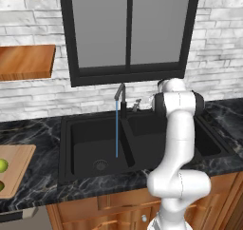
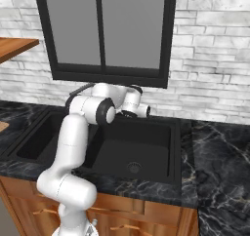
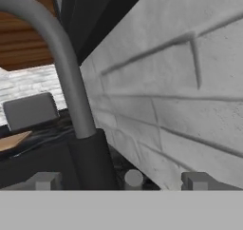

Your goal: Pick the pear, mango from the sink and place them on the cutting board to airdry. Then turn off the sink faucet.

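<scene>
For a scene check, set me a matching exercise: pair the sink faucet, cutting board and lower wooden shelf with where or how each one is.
1. sink faucet
2. cutting board
3. lower wooden shelf

A. lying on the counter left of the sink
B. mounted on the brick wall left of the window
C. pouring a blue stream of water

Pairs: 1-C, 2-A, 3-B

Glossy white rounded arm segments [image 1: 180, 129], dark joint rings, bulbous elbow
</scene>
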